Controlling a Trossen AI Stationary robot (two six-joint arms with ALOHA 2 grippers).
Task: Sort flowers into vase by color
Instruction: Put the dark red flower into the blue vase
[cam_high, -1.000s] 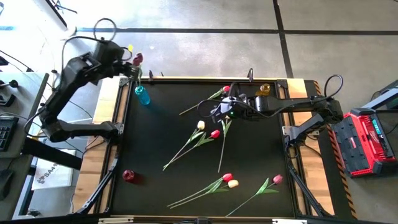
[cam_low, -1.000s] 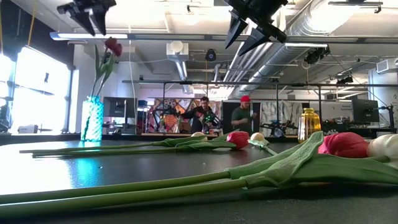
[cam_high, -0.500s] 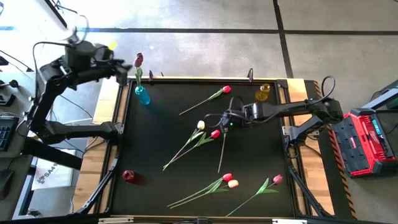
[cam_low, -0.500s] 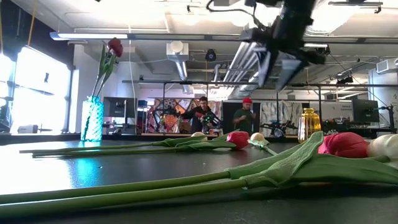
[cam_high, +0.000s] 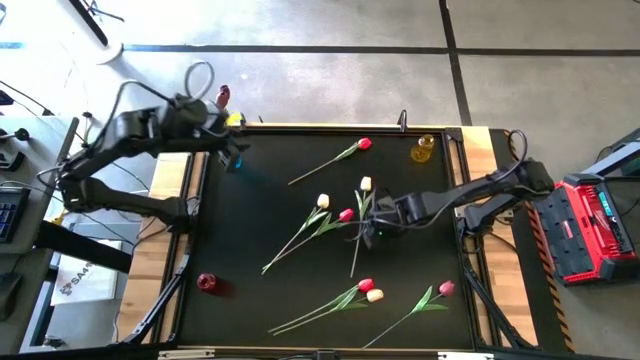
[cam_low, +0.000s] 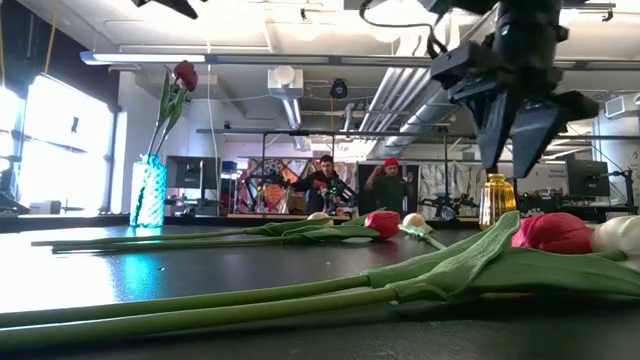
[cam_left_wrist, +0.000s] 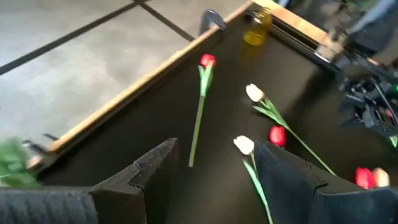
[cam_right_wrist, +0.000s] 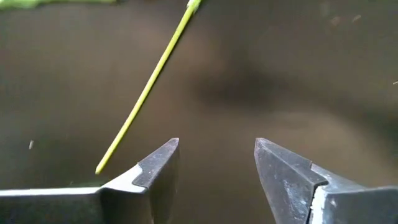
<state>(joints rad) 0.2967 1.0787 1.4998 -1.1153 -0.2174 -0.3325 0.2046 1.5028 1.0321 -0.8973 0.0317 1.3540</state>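
A red tulip (cam_low: 185, 75) stands with its stem in the blue vase (cam_low: 150, 190) at the table's far left corner; its head (cam_high: 222, 95) shows from above. My left gripper (cam_high: 238, 152) hovers open over that vase. My right gripper (cam_high: 368, 235) is open, pointing down above mid-table, beside the lying stem (cam_right_wrist: 146, 87) of a white tulip (cam_high: 365, 183). Flat on the black table lie a red tulip (cam_high: 363, 144), a white (cam_high: 323, 201) and a red one (cam_high: 346, 214), a red-and-white pair (cam_high: 368, 290) and a pink tulip (cam_high: 446, 288).
A yellow vase (cam_high: 423, 148) stands near the far right corner and a small red vase (cam_high: 206, 283) near the left edge. The table has a raised wooden rim (cam_high: 300, 127). People stand in the room behind the table (cam_low: 325, 180).
My right gripper has travelled from over the far part of the table toward the near edge and come down, staying open. My left arm swung out to the left away from the vase, then back over the table's far left corner. The red tulip stays in the blue vase.
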